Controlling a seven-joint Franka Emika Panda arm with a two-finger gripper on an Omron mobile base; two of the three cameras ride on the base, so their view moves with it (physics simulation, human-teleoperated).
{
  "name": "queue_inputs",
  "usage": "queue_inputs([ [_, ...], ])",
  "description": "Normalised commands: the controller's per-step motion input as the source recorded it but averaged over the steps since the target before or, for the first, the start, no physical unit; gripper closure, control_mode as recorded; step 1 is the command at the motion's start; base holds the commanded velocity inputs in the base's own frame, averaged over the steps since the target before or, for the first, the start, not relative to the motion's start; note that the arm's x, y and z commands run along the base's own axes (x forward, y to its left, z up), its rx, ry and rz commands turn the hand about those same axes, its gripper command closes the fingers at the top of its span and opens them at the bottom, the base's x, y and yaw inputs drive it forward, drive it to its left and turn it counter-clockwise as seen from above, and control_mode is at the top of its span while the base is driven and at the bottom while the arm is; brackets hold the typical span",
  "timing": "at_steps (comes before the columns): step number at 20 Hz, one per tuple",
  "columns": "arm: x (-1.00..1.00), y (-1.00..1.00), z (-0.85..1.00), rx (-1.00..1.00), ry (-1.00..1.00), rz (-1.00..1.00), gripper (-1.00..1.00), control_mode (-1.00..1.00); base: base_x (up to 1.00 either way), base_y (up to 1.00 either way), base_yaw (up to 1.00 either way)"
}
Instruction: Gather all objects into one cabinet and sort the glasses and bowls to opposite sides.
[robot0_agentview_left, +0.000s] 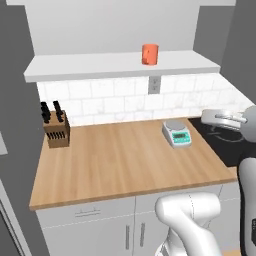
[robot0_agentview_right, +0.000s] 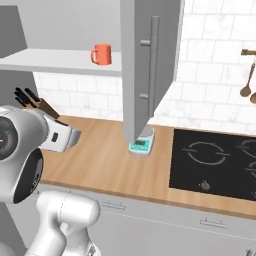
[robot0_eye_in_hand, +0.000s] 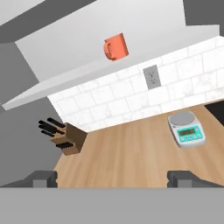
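A salmon-orange cup (robot0_agentview_left: 149, 54) (robot0_agentview_right: 102, 54) (robot0_eye_in_hand: 116, 47) stands alone on the white shelf (robot0_agentview_left: 100, 67) of the wall cabinet. The cabinet's grey door (robot0_agentview_right: 145, 65) hangs open, its long bar handle (robot0_agentview_right: 154, 60) facing me. My gripper (robot0_eye_in_hand: 114, 178) is open, with its two fingertips (robot0_eye_in_hand: 41, 177) far apart and nothing between them. It hovers above the wooden counter (robot0_agentview_left: 125, 160), well below and in front of the cup. The hand (robot0_agentview_left: 222, 119) (robot0_agentview_right: 62, 137) sits to the left of the cooktop. The red and beige cups and the wooden bowl are out of view.
A knife block (robot0_agentview_left: 56, 129) (robot0_eye_in_hand: 68, 139) stands at the counter's back left. A small kitchen scale (robot0_agentview_left: 177, 134) (robot0_eye_in_hand: 187, 130) sits at the right, beside a black cooktop (robot0_agentview_right: 215, 157). Wooden utensils (robot0_agentview_right: 247, 75) hang on the tiled wall, and white drawers run below the counter.
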Motion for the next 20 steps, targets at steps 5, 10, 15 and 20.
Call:
queue_inputs([
  [5,0.00,0.00,0.00,0.00,0.00,0.00,-1.00,1.00,0.33,0.16,0.08],
  [10,0.00,0.00,0.00,0.00,0.00,0.00,-1.00,1.00,0.44,0.05,0.06],
  [15,0.00,0.00,0.00,0.00,0.00,0.00,-1.00,1.00,0.26,0.02,0.02],
  [20,0.00,0.00,0.00,0.00,0.00,0.00,-1.00,1.00,0.01,0.02,0.00],
])
